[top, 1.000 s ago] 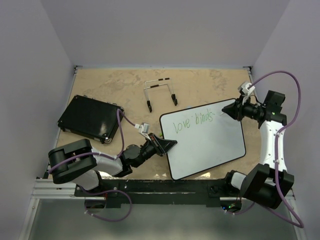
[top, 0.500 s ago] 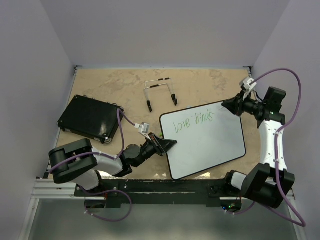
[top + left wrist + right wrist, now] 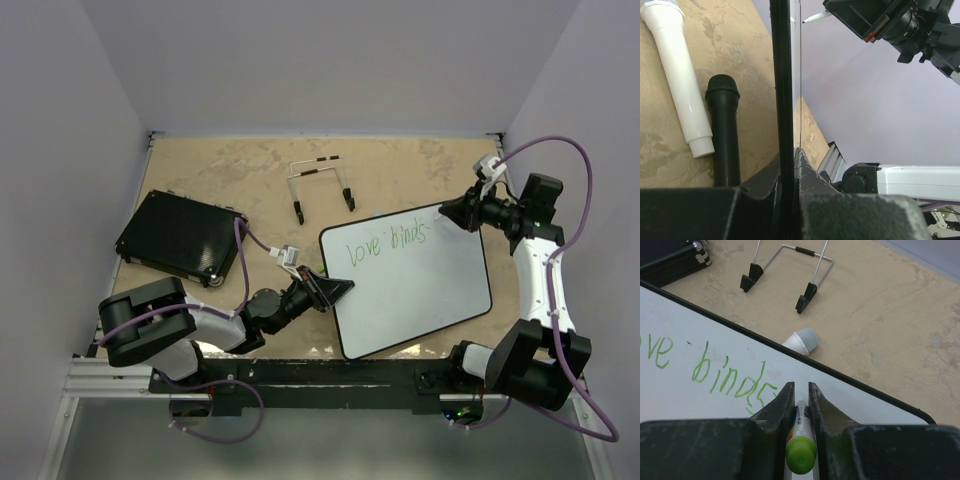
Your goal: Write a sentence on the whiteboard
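Whiteboard is held up above the tan tabletop, with the left gripper point(image 3: 340, 290) clamping its left edge. Right gripper point(image 3: 800, 390) is pinching a green marker point(image 3: 801, 442) at the whiteboard's far-right corner, tip pointing at the surface just right of the sentence point(image 3: 388, 242), which is ending at "binds"; this gripper is sitting nearer for the next word

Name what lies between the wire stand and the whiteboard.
A white microphone, its grey head poking from under the whiteboard toward the wire stand; the right wrist view shows it.
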`<move>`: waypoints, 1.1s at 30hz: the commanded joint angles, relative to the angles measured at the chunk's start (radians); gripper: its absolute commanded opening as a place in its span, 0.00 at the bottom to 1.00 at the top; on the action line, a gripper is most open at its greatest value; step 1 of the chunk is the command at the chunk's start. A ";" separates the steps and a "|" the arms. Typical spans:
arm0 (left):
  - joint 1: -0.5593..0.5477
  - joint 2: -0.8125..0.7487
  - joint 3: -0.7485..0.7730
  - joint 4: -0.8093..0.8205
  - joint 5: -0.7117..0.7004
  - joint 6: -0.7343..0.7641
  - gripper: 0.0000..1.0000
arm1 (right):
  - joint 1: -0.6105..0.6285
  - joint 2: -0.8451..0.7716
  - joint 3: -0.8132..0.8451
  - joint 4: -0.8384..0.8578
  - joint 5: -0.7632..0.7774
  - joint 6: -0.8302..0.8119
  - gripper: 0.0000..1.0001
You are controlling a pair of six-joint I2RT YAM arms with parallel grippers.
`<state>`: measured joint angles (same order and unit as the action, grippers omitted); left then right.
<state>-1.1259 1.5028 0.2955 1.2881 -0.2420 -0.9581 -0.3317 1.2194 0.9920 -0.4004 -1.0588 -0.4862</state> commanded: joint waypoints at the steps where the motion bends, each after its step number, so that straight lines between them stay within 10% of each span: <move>1: 0.005 0.007 0.005 0.099 -0.002 0.085 0.00 | 0.008 0.003 -0.001 -0.003 0.020 -0.017 0.00; 33: 0.005 0.002 0.016 0.086 0.006 0.091 0.00 | 0.010 -0.024 -0.001 -0.146 0.117 -0.128 0.00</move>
<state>-1.1240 1.5101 0.2955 1.2884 -0.2424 -0.9771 -0.3252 1.2339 0.9920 -0.5919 -1.0031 -0.6445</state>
